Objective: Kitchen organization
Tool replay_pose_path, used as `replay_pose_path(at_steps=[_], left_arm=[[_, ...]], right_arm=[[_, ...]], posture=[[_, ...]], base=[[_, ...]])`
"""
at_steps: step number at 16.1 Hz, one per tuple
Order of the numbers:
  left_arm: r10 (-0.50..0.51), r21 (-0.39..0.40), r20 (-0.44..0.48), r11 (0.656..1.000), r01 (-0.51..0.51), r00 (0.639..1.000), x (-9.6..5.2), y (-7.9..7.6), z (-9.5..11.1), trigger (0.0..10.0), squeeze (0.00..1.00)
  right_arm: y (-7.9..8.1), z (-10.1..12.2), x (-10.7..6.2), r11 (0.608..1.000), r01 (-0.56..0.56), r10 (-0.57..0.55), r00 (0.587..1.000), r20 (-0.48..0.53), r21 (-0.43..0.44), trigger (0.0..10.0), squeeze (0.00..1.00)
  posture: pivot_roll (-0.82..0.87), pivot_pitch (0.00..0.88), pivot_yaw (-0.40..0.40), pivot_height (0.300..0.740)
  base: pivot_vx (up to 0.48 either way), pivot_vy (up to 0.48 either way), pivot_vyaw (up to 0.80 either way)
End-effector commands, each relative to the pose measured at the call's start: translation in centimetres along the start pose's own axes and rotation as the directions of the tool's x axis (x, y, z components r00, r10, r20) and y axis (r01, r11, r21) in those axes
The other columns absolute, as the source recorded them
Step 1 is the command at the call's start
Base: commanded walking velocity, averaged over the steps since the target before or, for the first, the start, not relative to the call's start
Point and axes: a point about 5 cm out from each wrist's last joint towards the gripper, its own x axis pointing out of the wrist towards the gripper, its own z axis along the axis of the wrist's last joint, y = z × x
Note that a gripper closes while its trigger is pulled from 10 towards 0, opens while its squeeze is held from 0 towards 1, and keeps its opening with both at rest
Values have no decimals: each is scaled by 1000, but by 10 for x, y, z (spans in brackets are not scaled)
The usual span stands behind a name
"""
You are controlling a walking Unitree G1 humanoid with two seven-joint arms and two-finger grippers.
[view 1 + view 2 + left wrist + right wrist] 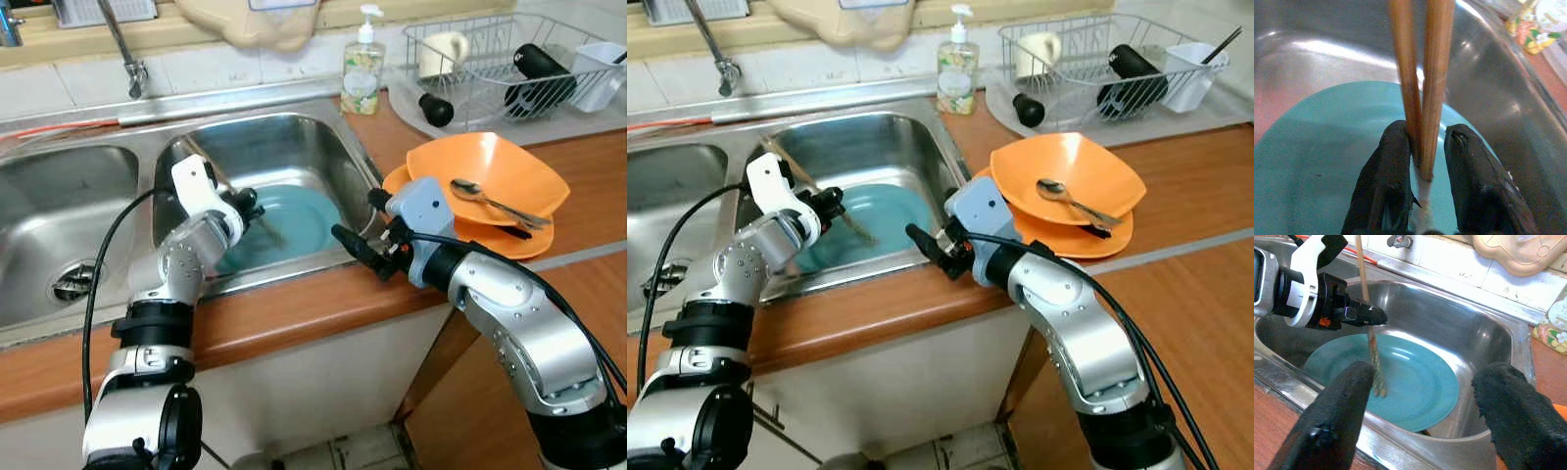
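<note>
Left claw [1422, 161] clamps chopsticks [1422, 73] over plate [1415, 382]; right claw [358, 250] spread at sink edge [294, 279].

You see a brushed, reflective steel sink [294, 137] holding a smooth glossy teal plate [1415, 382], bare matt wooden chopsticks [1422, 73], a satin wood-grain counter [294, 313] and glossy orange plastic-looking bowls [490, 171].

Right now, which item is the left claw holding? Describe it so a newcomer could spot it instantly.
Start at the steel double sink and look in the basin nearer the orange bowl, where a teal plate lies flat. Over that plate the left claw is shut on a pair of wooden chopsticks. They are the only long wooden sticks there, angled up out of the basin.
</note>
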Motion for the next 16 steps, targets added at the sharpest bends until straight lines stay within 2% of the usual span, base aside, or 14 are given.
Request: replay_pose_path(at_steps=[1, 4, 8, 10, 11, 12, 13, 14, 15, 16], left_arm=[[31, 1, 4, 1000, -31, 1000, 1, 1, 4, 10000, 1000], [55, -7, -15, 998, -55, 998, 1, 6, 3, 10000, 1000], [64, 25, -16, 998, -63, 998, -3, 13, 3, 10000, 1000], [50, 73, 9, 996, -51, 999, -6, 16, 6, 10000, 1000], [-8, 149, 37, 989, 2, 999, -11, 12, 10, 10000, 1000], [-40, 182, 40, 983, 32, 998, -13, 10, 11, 10000, 1000], [-119, 250, 54, 963, 102, 991, -20, 4, 12, 10000, 443], [-167, 293, 61, 945, 142, 984, -25, 0, 11, 10000, 35], [-229, 340, 68, 920, 193, 971, -31, -4, 10, 10000, 0], [-327, 395, 68, 876, 275, 943, -40, -11, 6, 10000, 0]], right_arm=[[-2, 2, -1, 1000, 15, -15, 1000, 8, -17, 10000, 584], [-6, 6, 0, 998, 53, -52, 998, 31, -29, 10000, 620], [-23, 13, -3, 980, 198, -198, 976, 87, 1, 10000, 596], [-36, 19, -9, 958, 282, -285, 951, 121, 45, 10000, 592], [-46, 24, -15, 941, 332, -339, 928, 157, 68, 10000, 588], [-50, 26, -17, 931, 357, -365, 915, 173, 81, 10000, 584], [-60, 29, -24, 904, 412, -427, 883, 193, 115, 10000, 561], [-71, 30, -31, 875, 463, -483, 854, 195, 142, 10000, 529], [-82, 29, -38, 846, 508, -531, 827, 186, 161, 10000, 478], [-90, 28, -45, 828, 537, -559, 810, 175, 162, 10000, 427]], posture=[[-39, 0, 96, 740], [-35, 0, 92, 740], [-33, 0, 90, 740], [-30, 0, 90, 740], [-30, 0, 92, 740], [-31, 0, 93, 740], [-32, 0, 93, 740], [-32, 0, 92, 740], [-34, 0, 91, 740], [-36, 0, 91, 740]], base=[[0, 0, 0], [0, 0, 0], [0, 0, 0], [0, 0, 0], [0, 0, 0], [0, 0, 0], [0, 0, 0], [0, 0, 0], [0, 0, 0], [0, 0, 0]])
